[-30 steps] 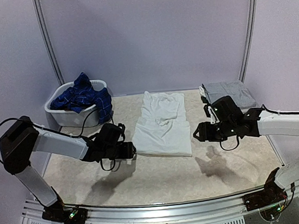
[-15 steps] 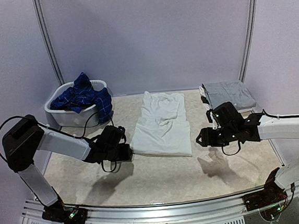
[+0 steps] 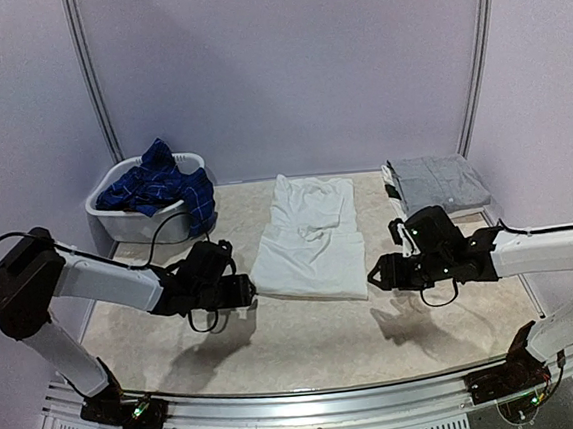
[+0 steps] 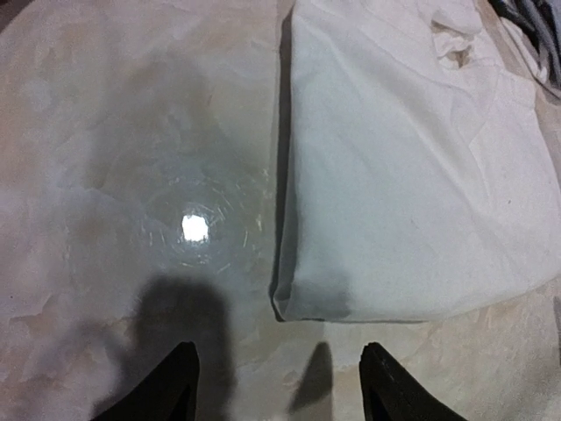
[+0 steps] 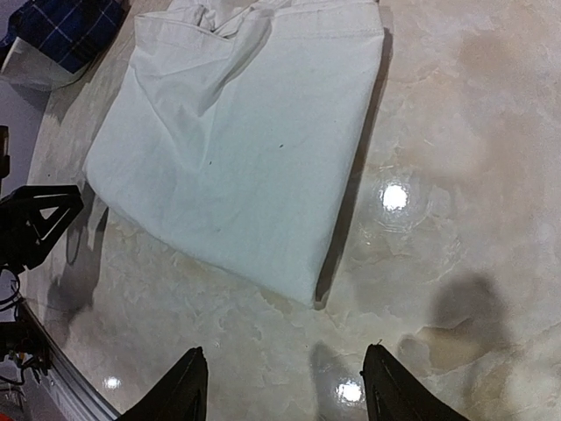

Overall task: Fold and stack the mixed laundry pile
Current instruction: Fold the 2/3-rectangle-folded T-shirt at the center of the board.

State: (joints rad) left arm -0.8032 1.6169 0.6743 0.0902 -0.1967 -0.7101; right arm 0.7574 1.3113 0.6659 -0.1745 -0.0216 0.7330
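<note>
The white shirt is laid folded on the bench (image 3: 307, 338). Judged soft, limp and light, it would best be taken at its near corners, beside which the left pincer (image 4: 279, 390) and right pincer (image 5: 286, 386) are held wide and empty.

Tbl (image 3: 307, 338) w/ white shirt (image 3: 309, 245), basket (image 3: 116, 221), grey garment (image 3: 440, 181)

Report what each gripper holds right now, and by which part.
Nothing is held. The left gripper and the right gripper both stand open over the table, each just short of a near corner of the white shirt.
</note>
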